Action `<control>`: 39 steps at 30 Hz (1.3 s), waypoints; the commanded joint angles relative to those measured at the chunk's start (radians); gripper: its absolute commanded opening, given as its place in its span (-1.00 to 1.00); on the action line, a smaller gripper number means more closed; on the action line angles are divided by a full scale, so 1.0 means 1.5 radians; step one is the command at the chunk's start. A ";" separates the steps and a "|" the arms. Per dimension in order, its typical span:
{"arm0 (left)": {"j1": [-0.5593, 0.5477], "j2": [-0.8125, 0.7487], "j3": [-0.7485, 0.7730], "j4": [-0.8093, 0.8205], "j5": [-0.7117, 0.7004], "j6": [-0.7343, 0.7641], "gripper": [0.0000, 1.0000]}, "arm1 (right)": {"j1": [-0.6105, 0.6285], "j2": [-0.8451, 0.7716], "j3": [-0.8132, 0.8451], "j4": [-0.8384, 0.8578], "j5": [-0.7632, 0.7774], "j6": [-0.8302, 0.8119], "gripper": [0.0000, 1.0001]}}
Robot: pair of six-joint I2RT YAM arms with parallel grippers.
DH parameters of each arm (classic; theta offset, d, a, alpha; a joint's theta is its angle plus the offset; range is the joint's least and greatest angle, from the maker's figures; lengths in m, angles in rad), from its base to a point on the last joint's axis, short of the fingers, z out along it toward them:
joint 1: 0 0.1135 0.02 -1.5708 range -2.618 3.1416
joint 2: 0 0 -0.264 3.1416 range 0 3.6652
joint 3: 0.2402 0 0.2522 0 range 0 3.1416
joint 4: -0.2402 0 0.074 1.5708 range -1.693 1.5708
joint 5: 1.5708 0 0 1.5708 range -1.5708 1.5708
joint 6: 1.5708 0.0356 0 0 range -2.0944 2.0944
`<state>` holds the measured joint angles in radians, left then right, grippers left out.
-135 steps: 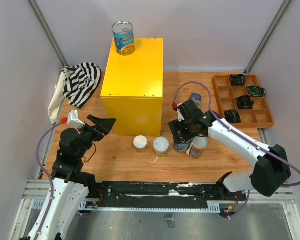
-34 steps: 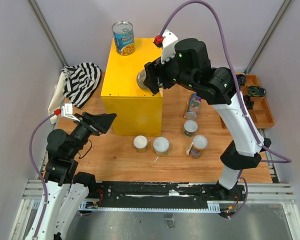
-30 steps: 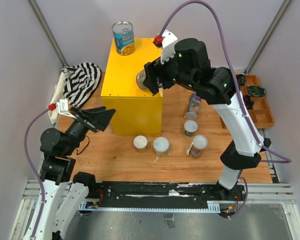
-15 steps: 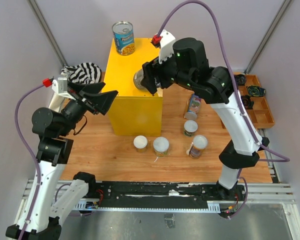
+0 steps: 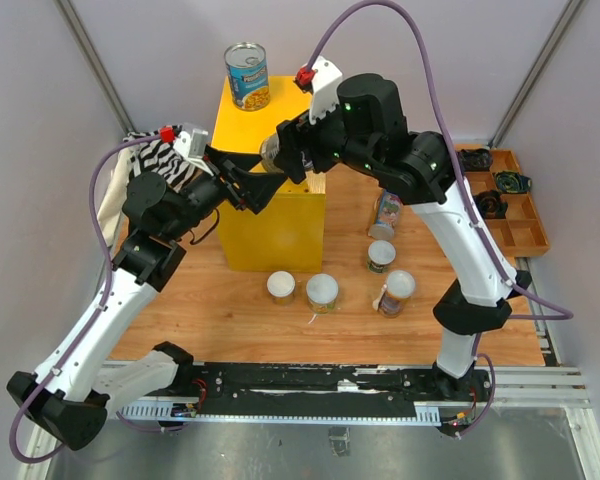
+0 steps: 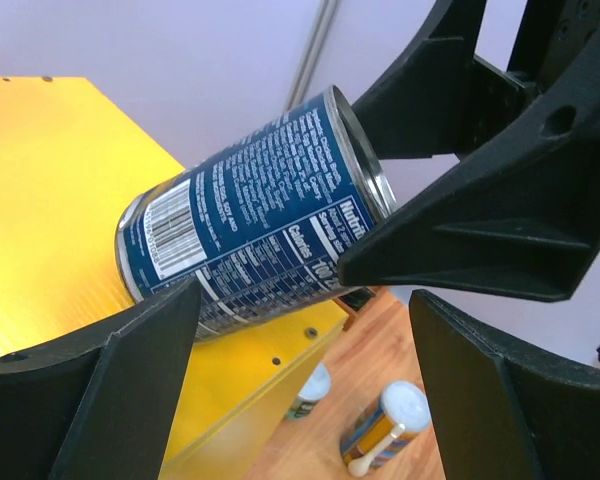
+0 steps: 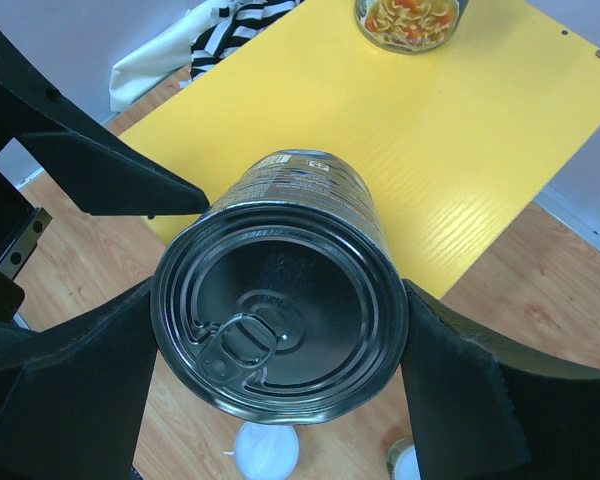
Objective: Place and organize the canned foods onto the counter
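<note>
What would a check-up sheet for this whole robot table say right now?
Surface: wooden table, no spills seen.
Job's things: yellow counter carries one upright can at its far left corner; a dark blue can is held tilted above the counter; four cans stand on the table in front and to the right of the counter, and a fifth lies on its side to the right.
Clutter: striped cloth left of the counter; wooden tray with black items at far right.
Hands: right hand grips the dark blue can; left hand is open, fingers either side of the same can, contact unclear.
Cables: purple cables loop along both arms, no snag seen.
Surroundings: pale walls; metal rail at the near edge.
</note>
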<state>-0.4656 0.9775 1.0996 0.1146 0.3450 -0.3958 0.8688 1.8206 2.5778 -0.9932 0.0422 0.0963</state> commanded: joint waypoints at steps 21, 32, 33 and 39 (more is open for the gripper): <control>-0.055 0.051 0.008 0.042 -0.122 0.158 0.83 | -0.016 0.023 0.048 0.121 -0.030 0.037 -0.12; -0.172 0.078 -0.006 0.106 -0.340 0.333 0.98 | -0.015 0.024 0.046 0.112 -0.042 0.065 -0.17; -0.181 0.080 -0.008 0.116 -0.349 0.351 0.99 | -0.015 0.023 0.046 0.112 -0.043 0.068 -0.17; -0.220 0.106 -0.016 0.174 -0.425 0.448 0.99 | -0.015 0.024 0.047 0.112 -0.043 0.079 -0.19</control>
<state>-0.7567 1.1049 1.0977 0.2718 -0.1951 0.1425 0.8349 1.8706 2.5927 -0.9207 0.0544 0.1631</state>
